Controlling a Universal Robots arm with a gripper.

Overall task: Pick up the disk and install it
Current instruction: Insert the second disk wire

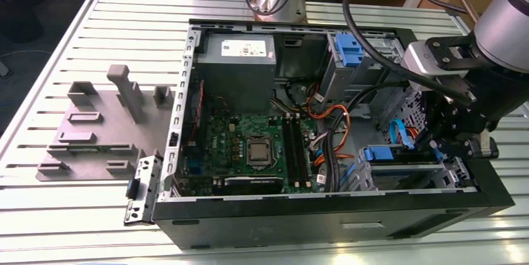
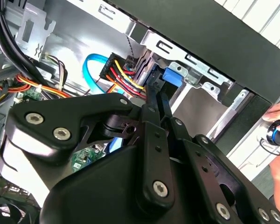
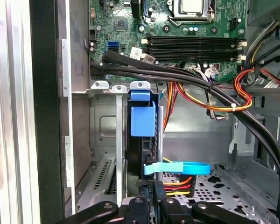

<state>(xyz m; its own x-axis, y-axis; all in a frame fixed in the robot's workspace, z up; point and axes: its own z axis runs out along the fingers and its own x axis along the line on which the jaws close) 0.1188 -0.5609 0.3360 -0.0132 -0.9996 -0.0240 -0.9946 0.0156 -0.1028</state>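
First wrist view | disk (image 3: pixel 142 119) edge-on in bay | jaws' state indiscernible

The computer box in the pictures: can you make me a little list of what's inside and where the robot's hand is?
case: open black metal computer case lying on a slatted metal table
board: green motherboard in the middle
power box: grey metal box with white sticker
disk: silver-grey hard disk with blue plastic carrier, edge-on in the silver drive cage
gripper: black gripper inside the case, at the disk's end
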